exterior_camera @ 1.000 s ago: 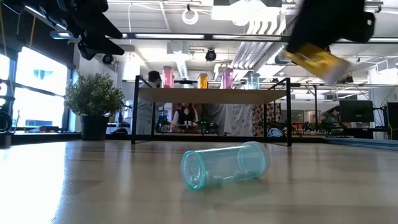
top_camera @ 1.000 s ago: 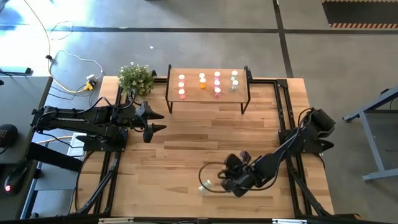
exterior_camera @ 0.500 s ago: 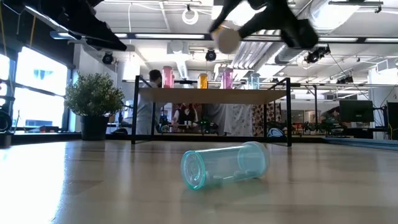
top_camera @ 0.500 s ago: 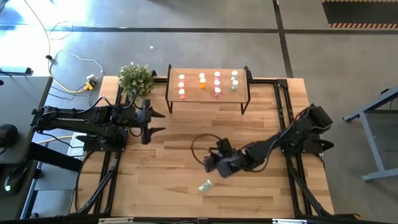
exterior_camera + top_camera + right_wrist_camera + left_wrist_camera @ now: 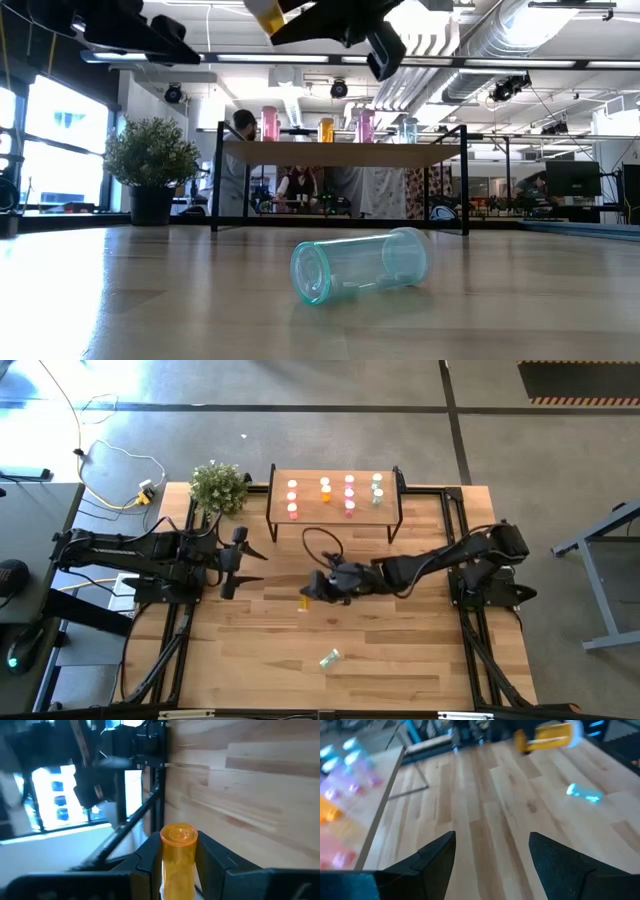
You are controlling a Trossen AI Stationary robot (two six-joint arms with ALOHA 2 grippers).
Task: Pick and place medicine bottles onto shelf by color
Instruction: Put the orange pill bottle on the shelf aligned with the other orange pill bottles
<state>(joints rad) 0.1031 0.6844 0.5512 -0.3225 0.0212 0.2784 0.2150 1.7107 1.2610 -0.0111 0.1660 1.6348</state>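
Note:
My right gripper (image 5: pixel 316 591) hangs over the middle of the table, in front of the shelf (image 5: pixel 385 488), shut on an orange medicine bottle (image 5: pixel 178 857) with a white cap (image 5: pixel 575 730). A green bottle (image 5: pixel 329 658) lies on its side on the tabletop near the front edge, also clear in the low view (image 5: pixel 360 265). Several pink, orange and green bottles (image 5: pixel 325 490) stand upright in columns on the shelf. My left gripper (image 5: pixel 492 855) waits open at the table's left (image 5: pixel 243 556), with nothing between its fingers. My right gripper pinches the orange bottle's side wall (image 5: pixel 165 865) between its two fingers (image 5: pixel 212 857). The fingers come from the table's right, slanting a little downward, and lie across the bottle. The bottle is lifted clear of the table and lies roughly level (image 5: pixel 545 737).
A potted plant (image 5: pixel 218 485) stands at the far left corner beside the shelf. Black frame rails (image 5: pixel 458 525) run along both sides of the table. Bare wood lies between the two grippers and around the green bottle. People show in the room behind (image 5: pixel 243 160).
My right gripper has carried the orange bottle up and from the near middle toward the far edge and the left, closer to the shelf, rolling its wrist as it went. My left gripper has rolled in place. The green bottle has stayed where it lay.

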